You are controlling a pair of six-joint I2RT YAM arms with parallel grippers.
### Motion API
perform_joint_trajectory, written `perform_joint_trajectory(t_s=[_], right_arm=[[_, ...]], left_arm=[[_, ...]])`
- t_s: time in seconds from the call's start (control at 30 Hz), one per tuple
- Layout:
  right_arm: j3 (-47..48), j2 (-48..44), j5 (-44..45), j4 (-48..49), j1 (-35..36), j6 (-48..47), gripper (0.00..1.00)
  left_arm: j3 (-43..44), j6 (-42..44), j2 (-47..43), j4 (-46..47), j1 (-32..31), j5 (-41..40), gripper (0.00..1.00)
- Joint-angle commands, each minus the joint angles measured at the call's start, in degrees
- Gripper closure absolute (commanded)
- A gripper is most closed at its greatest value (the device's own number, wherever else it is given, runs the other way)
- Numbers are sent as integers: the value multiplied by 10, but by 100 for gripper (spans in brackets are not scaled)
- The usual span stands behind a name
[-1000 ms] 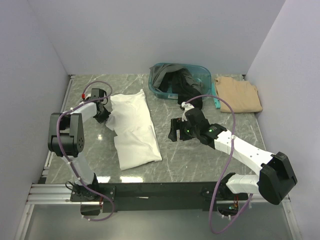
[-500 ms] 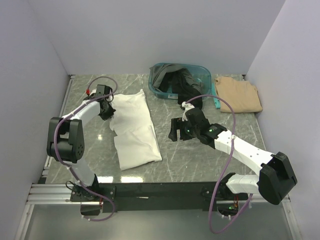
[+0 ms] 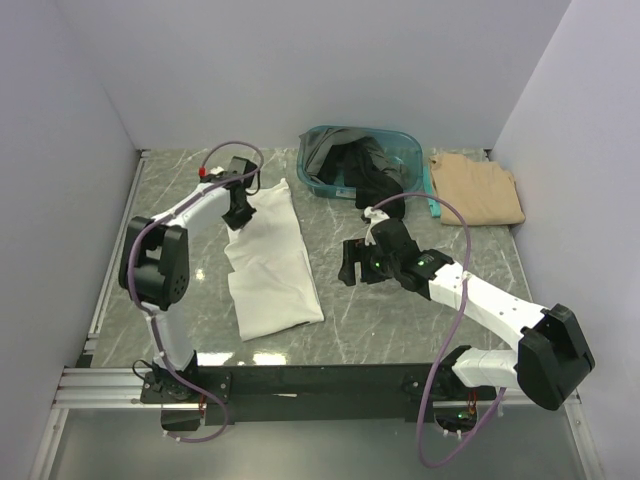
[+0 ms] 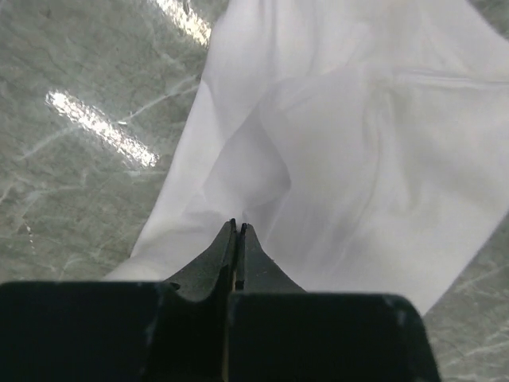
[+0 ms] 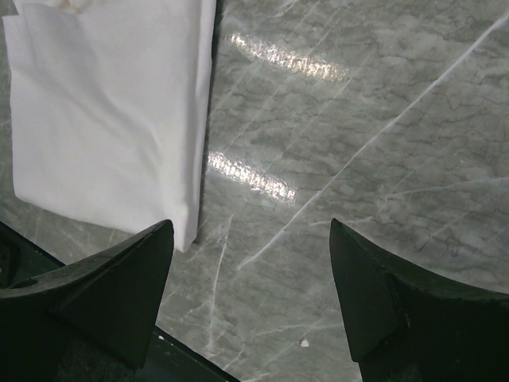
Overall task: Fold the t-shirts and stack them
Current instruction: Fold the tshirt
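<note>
Folding the white t-shirt (image 3: pixel 275 270) with left gripper (image 4: pixel 237 227) clamped on its far edge and right gripper (image 5: pixel 250 231) gaping empty right of it; next, probably laying flap flat, releasing.

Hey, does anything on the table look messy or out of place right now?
Yes: dark t-shirts spill over the teal basket's near rim onto the table. The white t-shirt lies skewed, rumpled at its far end where the left fingers pinch it.
</note>
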Motion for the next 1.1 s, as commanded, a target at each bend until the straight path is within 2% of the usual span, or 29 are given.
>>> perform_joint_trajectory(t_s=[0.0, 0.3, 0.4, 0.5, 0.53, 0.6, 0.63, 0.8, 0.87, 0.9, 1.07], right_arm=[[-2, -21, -2, 10, -5, -5, 15], [-3, -18, -2, 9, -6, -6, 15], [-2, -19, -1, 8, -5, -7, 15], [-2, -19, -2, 7, -5, -7, 15], [-1, -20, -3, 6, -5, -8, 15], [-1, -19, -4, 7, -5, -8, 15], [-2, -20, -4, 7, -6, -9, 15], [1, -19, -5, 7, -6, -9, 15], [1, -20, -5, 7, -5, -8, 15], [1, -19, -7, 6, -5, -9, 15], [-1, -20, -8, 9, -5, -8, 15]], left_arm=[[39, -34, 23, -42, -16, -32, 99], [84, -22, 80, -18, -38, -3, 99], [100, -18, 95, -25, -39, -9, 97], [100, -9, 99, -10, -39, -10, 81], [99, -6, 100, -7, -39, -9, 70], [99, -2, 100, -9, -39, -10, 60], [98, 0, 98, -8, -39, -9, 56], [91, 10, 73, -7, -39, -10, 54], [93, 16, 55, -14, -39, -20, 48], [101, 18, 45, -20, -40, -33, 41], [106, 35, 12, -40, -39, -54, 21]])
